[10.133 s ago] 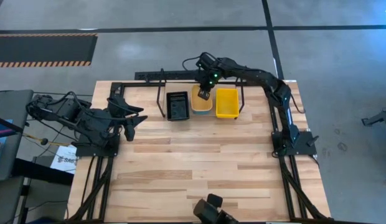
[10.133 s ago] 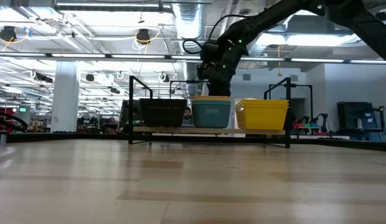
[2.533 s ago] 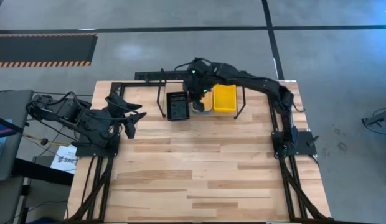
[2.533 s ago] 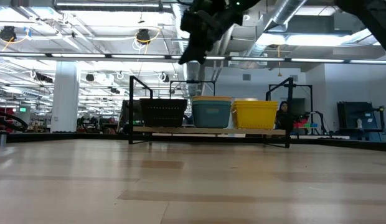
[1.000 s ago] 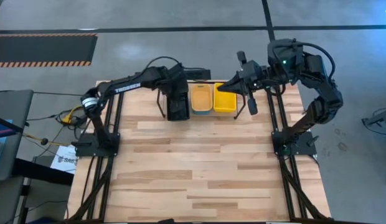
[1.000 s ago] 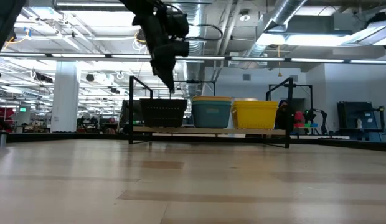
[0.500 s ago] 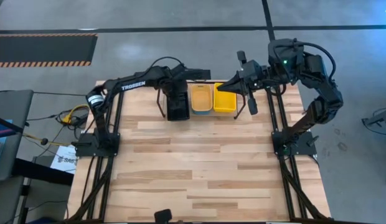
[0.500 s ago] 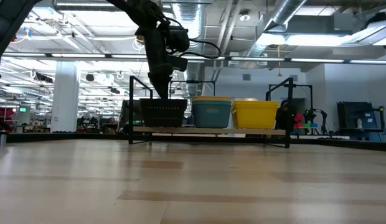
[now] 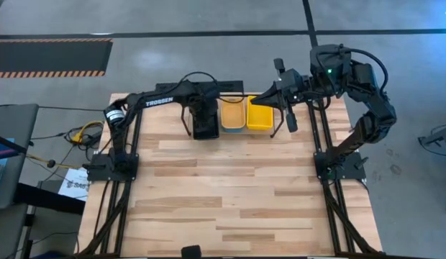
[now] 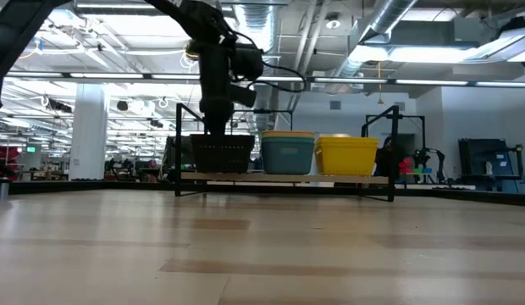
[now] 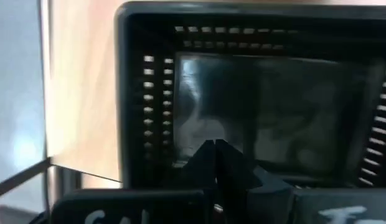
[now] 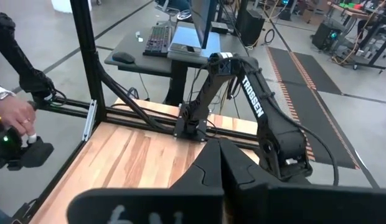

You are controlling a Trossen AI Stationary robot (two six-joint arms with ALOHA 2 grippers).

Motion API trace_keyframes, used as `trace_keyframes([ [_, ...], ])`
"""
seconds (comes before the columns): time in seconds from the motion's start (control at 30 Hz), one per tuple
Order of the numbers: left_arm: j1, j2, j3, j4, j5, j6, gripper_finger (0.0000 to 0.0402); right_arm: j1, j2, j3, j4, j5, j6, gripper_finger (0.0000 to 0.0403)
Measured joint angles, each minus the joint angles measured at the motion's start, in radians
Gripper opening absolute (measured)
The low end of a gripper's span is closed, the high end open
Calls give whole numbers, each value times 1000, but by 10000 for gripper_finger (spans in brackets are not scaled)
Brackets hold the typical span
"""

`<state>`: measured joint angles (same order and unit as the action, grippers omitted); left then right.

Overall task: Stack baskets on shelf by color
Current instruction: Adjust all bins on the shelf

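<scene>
Three baskets stand side by side on the black rod shelf (image 10: 179, 148) at the table's far edge. One is black (image 9: 204, 124), one is teal (image 10: 288, 155) with an orange one (image 9: 232, 114) nested in it, and one is yellow (image 9: 261, 116). My left gripper (image 11: 215, 152) is shut and points steeply down into the black basket's hollow (image 11: 268, 112), just at its rim in the low view (image 10: 217, 131). My right gripper (image 9: 256, 101) is shut. It hangs high above the yellow basket and holds nothing. My left gripper's shut fingertips (image 11: 205, 155) come from above into the open top of the black basket, near one end wall. Whether they touch the floor or wall, I cannot tell.
The shelf's upright rods (image 9: 185, 115) stand close beside the black basket. The wooden tabletop (image 9: 230, 194) stretches toward the near edge inside a black frame (image 9: 129, 97). In the right wrist view a person's hand (image 12: 15, 112) shows beside the table.
My left gripper has sunk toward the black basket and tipped more steeply downward, so that its fingertips now reach the basket's rim. It has closed. The yellow basket has shifted slightly.
</scene>
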<state>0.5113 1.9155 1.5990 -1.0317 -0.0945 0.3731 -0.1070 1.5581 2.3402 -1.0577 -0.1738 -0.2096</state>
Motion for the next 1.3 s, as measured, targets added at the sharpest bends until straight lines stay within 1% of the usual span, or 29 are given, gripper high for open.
trace_keyframes([
  [0.17, 5, 21, 0, 55, -75, -9, 0, 0, 0, 0, 0, 0, 0, 1],
  [0.3, 10, 17, 1, 120, -96, -6, 0, 0, 0, 0, -1, 0, 0, 1],
  [0.7, 75, 13, 2, 156, -103, 15, 0, 1, 0, 0, -2, -1, 11, 1],
  [1.13, 82, 13, 8, 266, -103, 68, 0, 1, 0, 0, -2, -2, 11, 1],
  [1.3, 83, 13, 8, 264, -98, 68, 0, 1, 0, 0, -1, -3, 11, 1],
])
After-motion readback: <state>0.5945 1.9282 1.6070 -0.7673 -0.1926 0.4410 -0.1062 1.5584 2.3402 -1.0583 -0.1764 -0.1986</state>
